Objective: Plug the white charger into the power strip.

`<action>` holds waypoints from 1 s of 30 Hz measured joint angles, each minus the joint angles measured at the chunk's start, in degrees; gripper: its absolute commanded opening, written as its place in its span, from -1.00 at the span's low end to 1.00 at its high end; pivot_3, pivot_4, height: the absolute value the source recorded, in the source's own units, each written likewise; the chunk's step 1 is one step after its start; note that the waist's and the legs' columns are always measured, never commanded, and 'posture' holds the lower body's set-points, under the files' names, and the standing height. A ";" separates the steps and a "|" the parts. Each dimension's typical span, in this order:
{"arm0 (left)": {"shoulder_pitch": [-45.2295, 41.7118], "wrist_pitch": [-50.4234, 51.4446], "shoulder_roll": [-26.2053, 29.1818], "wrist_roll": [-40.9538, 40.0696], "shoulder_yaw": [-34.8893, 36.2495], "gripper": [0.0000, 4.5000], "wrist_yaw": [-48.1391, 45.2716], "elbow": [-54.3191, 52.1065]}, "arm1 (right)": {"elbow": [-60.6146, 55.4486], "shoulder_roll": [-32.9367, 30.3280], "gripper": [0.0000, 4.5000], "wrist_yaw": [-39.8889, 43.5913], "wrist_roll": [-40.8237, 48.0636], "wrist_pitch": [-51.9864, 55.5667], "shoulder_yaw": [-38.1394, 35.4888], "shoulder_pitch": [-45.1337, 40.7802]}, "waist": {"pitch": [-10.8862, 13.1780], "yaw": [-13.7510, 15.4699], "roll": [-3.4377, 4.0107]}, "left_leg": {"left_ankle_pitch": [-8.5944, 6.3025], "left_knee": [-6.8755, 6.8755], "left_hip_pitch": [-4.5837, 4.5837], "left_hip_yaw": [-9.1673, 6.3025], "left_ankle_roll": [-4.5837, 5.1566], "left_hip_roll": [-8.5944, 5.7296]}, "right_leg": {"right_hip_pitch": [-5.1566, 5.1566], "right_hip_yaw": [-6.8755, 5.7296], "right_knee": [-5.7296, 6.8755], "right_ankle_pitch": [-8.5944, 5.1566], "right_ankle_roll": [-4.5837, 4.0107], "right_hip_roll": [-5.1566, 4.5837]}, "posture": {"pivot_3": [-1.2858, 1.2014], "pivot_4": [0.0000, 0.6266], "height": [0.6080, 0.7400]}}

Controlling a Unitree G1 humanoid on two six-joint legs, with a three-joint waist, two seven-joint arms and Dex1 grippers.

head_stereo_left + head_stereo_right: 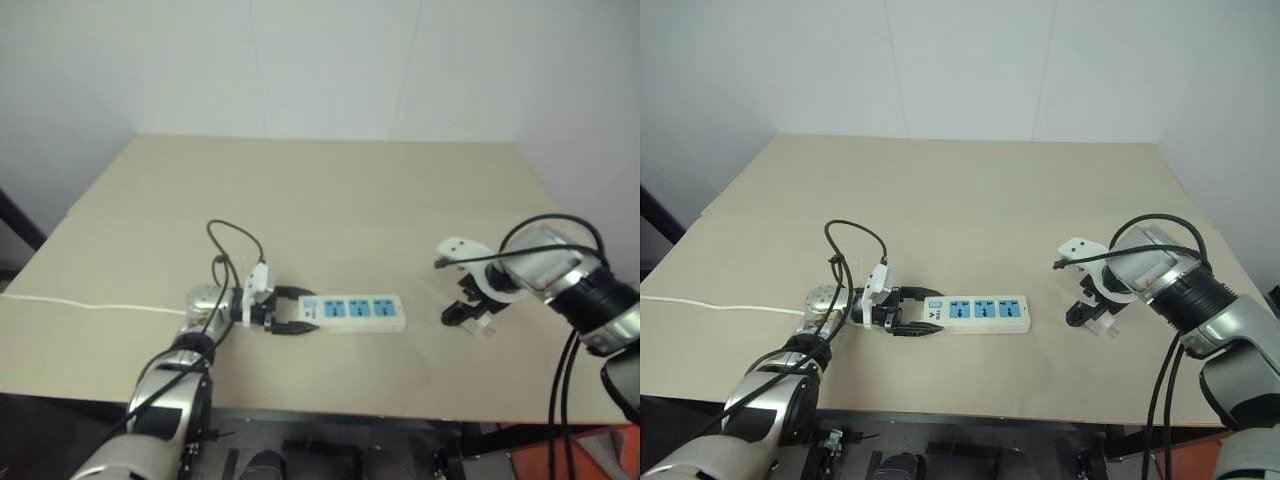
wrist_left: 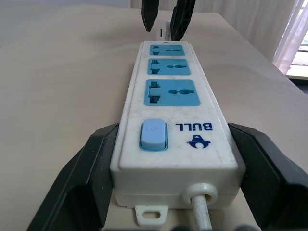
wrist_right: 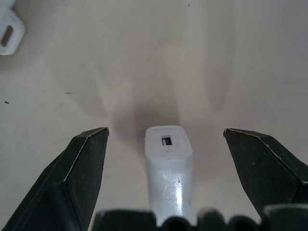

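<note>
End effector states were read as follows. The right end effector (image 3: 166, 139) was seen with its two black fingers spread wide, pointing steeply down at the tabletop (image 1: 330, 200), and the white charger (image 3: 168, 163) stood between them with a clear gap on either side; nothing was yet gripped. In the head views this right end effector (image 1: 468, 310) appeared at the lower right of the frame, with the charger just beneath it on the tabletop.

The left end effector (image 2: 166, 163) was seen lying nearly level, its fingers standing either side of the switch end of the power strip (image 2: 173, 115). The fingers lay close along the strip's sides; they were taken as closed on it, clamping it. The power strip (image 1: 355, 312) lay flat at the lower centre of the head view, its three blue sockets facing up, well apart from the charger. A thin white cord (image 1: 70, 303) ran off towards the left edge.

The step in hand was judged to be the pick-up of the charger, with the strip being steadied. The next move was judged to call for the right fingers being closed squarely on the charger's sides, after which it would have to be lifted, carried leftward over a socket, and its prongs turned downward and aligned before being pressed in.
</note>
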 measured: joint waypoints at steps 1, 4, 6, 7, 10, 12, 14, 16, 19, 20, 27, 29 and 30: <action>0.15 -0.03 0.00 0.00 0.03 0.44 0.03 -0.19 | 0.60 0.09 1.00 0.34 -0.25 -0.03 0.00 0.00 | 0.00 -0.01 0.01 | 0.00 0.00 0.00 0.00 0.00 0.00 | 0.00 0.00 0.00 0.00 0.00 0.00 | 0.03 -0.52 1.00; 0.59 -0.15 0.03 -0.07 0.20 0.44 0.10 -0.62 | 1.64 0.32 0.92 1.09 -0.62 -0.03 0.00 0.00 | -0.04 -0.09 0.07 | 0.00 0.00 0.01 0.00 0.00 0.00 | 0.00 0.00 0.00 0.00 0.00 0.00 | 0.03 -0.52 1.00; 0.89 -0.30 0.03 -0.09 0.23 0.44 0.20 -0.99 | 1.83 0.33 0.73 1.50 -0.80 -0.05 0.00 0.01 | -0.07 -0.13 0.12 | 0.00 0.00 0.02 0.00 0.00 0.00 | 0.00 0.00 0.01 0.00 0.00 0.00 | 0.03 -0.52 1.00; 1.02 -0.56 0.03 -0.09 0.23 0.44 0.29 -1.09 | 1.86 0.33 0.63 1.88 -1.03 -0.08 0.00 0.01 | -0.08 -0.14 0.13 | 0.00 0.00 0.02 0.00 0.00 0.00 | 0.00 0.00 0.01 0.00 0.00 0.00 | 0.03 -0.52 1.00; 1.18 -0.94 0.02 -0.08 0.23 0.44 0.46 -1.13 | 1.92 0.48 0.16 2.38 -1.58 -0.23 0.00 0.12 | -0.09 -0.18 0.16 | 0.00 0.01 0.03 0.00 0.00 0.00 | 0.02 0.00 0.02 0.00 0.00 0.00 | 0.03 -0.52 1.00; 1.22 -0.98 0.02 -0.09 0.23 0.44 0.54 -1.14 | 2.17 0.72 -0.08 2.61 -2.16 -0.37 0.03 0.19 | -0.10 -0.19 0.17 | 0.00 0.02 0.03 0.00 0.00 0.00 | 0.02 0.00 0.03 0.00 0.00 0.01 | 0.03 -0.52 1.00; 1.26 -1.01 -0.03 -0.08 0.22 0.44 0.63 -1.18 | 2.35 0.81 -0.39 2.79 -2.48 -0.79 0.10 0.51 | -0.11 -0.18 0.18 | 0.00 0.03 0.03 0.00 0.00 0.00 | 0.03 0.00 0.03 0.00 0.00 0.00 | 0.03 -0.52 1.00; 1.39 -1.08 -0.03 -0.08 0.20 0.44 0.77 -1.24 | 2.31 0.81 -0.51 3.18 -2.85 -1.19 0.11 0.70 | -0.13 -0.18 0.20 | 0.00 0.04 0.06 0.00 0.00 0.00 | 0.07 0.00 0.03 0.00 0.00 0.01 | 0.03 -0.52 1.00; 1.62 -1.08 -0.03 -0.09 0.17 0.44 0.88 -1.45 | 1.43 0.72 -0.51 3.18 -3.43 -1.46 -0.19 1.35 | -0.18 -0.19 0.22 | 0.00 0.04 0.09 0.00 0.00 0.01 | 0.10 0.00 0.03 0.00 0.00 0.01 | 0.03 -0.52 1.00; 1.78 -1.05 -0.02 -0.09 0.18 0.44 0.88 -1.66 | 0.42 0.61 -0.51 2.88 -3.74 -1.42 -0.58 1.89 | -0.23 -0.19 0.22 | 0.00 0.04 0.10 0.00 0.00 0.01 | 0.10 0.00 0.03 0.00 0.00 0.01 | 0.03 -0.52 1.00; 3.55 0.87 1.33 -2.14 -0.31 0.44 0.16 -4.28 | -11.92 2.37 -0.51 -2.78 -3.03 4.10 -9.33 5.45 | -0.28 -1.03 0.30 | 0.00 0.03 0.07 -0.01 0.00 0.00 | -0.02 0.02 0.22 0.00 -0.01 0.02 | 0.03 -0.52 1.00; 4.09 1.37 1.67 -2.70 -1.11 0.44 0.11 -5.29 | -16.56 3.21 -0.51 -5.11 -2.62 4.42 -13.95 5.92 | -0.28 -1.17 0.30 | 0.00 0.03 0.12 -0.03 0.00 0.01 | 0.01 0.01 0.29 -0.02 -0.02 0.03 | 0.03 -0.52 1.00; 4.31 1.41 1.79 -3.09 -1.51 0.44 0.08 -5.61 | -17.96 3.55 -0.51 -5.92 -2.57 4.41 -15.29 6.10 | -0.28 -1.17 0.30 | 0.00 0.04 0.14 -0.03 0.00 0.01 | 0.02 0.02 0.30 -0.02 -0.02 0.03 | 0.03 -0.52 1.00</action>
